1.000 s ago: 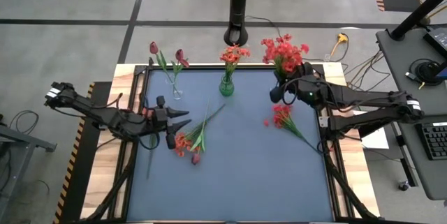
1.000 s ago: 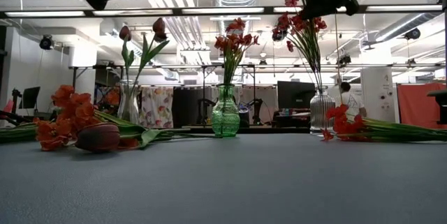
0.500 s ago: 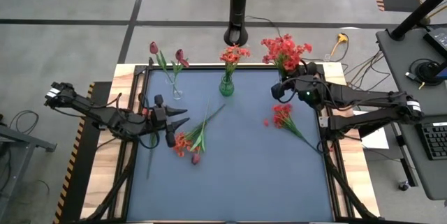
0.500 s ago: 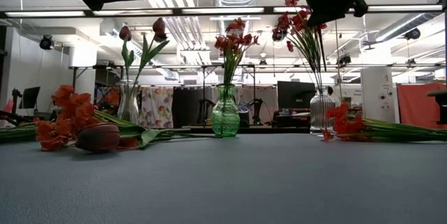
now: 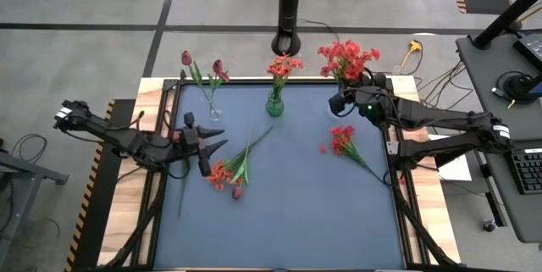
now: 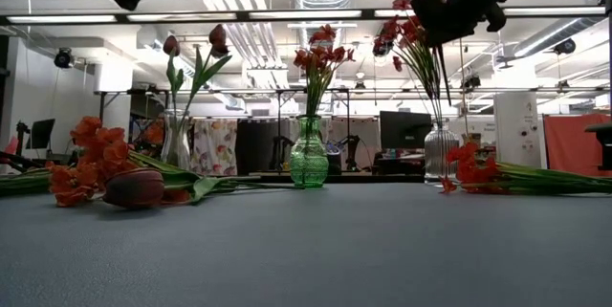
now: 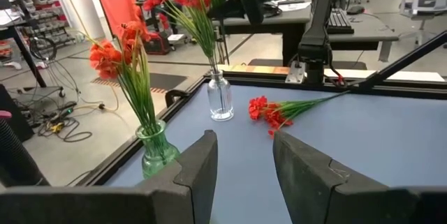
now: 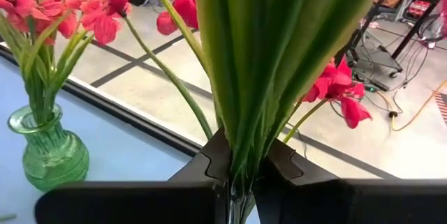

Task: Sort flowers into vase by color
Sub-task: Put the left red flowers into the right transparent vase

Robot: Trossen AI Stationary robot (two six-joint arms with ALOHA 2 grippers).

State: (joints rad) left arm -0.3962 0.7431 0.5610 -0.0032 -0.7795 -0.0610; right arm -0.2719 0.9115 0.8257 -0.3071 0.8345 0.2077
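My right pincer [image 5: 342,101] is clamped on the stems of a red bunch [image 5: 345,58], holding it upright over the clear vase [image 6: 440,152] at the far right corner of the table [image 5: 296,213]. From my wrist I see the green stems pinched tight between my fingers [image 8: 209,165]. I think the stem ends already reach into the vase's neck, but they blur together in the low view, so I can't be sure they are seated.

My left pincer [image 5: 213,139] hovers partly open and empty, just beside the mixed pile [image 5: 230,170] of orange blooms and a maroon bud lying on the mat.

So the sorting is partway, by my reckoning. The maroon tulips [image 5: 201,67] stand in the far-left glass, an orange bunch [image 5: 282,67] stands in the green vase [image 5: 274,105], and red is going in now. Left to do: another red spray [image 5: 342,141] lying near my right arm, and the pile at my left.
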